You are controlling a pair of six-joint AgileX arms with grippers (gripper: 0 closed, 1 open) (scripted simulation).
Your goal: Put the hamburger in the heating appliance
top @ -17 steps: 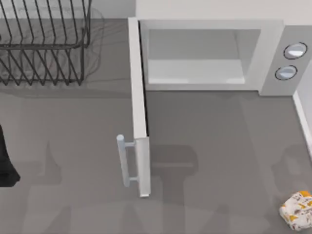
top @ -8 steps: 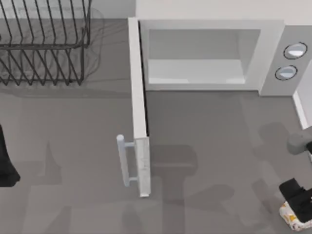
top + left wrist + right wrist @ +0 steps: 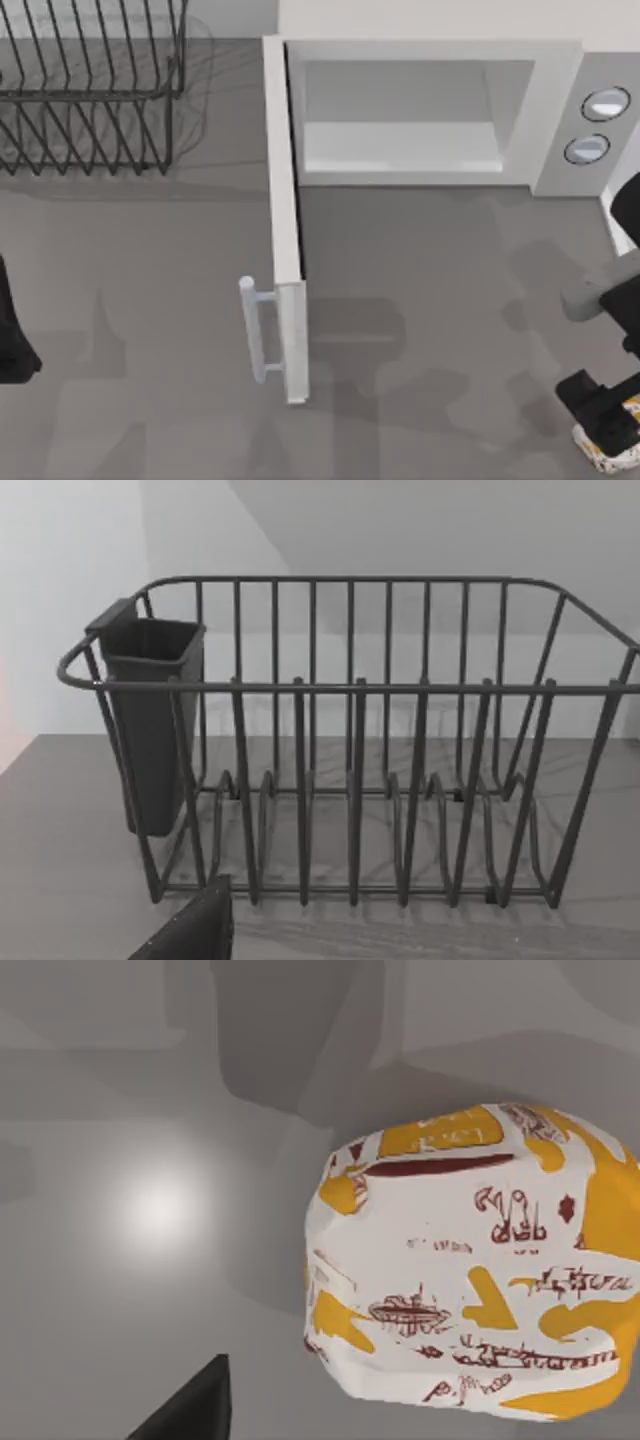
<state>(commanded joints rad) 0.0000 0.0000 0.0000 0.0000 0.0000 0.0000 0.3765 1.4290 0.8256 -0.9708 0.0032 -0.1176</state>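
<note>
The hamburger (image 3: 614,456), a white wrapped bundle with orange-yellow and dark red print, lies on the table at the front right corner. My right gripper (image 3: 602,408) hangs directly over it, open, and covers most of it from above. In the right wrist view the hamburger (image 3: 470,1260) looms close beneath, with one dark fingertip (image 3: 190,1408) off to its side, not touching. The heating appliance (image 3: 555,100), a white microwave, stands at the back with its pale cavity exposed and its door (image 3: 285,220) swung fully out toward the front.
The door's bar handle (image 3: 252,330) juts left near mid-table. A black wire dish rack (image 3: 90,90) stands at the back left; its cutlery cup (image 3: 150,720) is on one end. My left arm (image 3: 10,340) is parked at the left edge.
My right arm has come in from the right edge and moved over the hamburger, now covering most of it. The hamburger, door and left arm have not moved.
</note>
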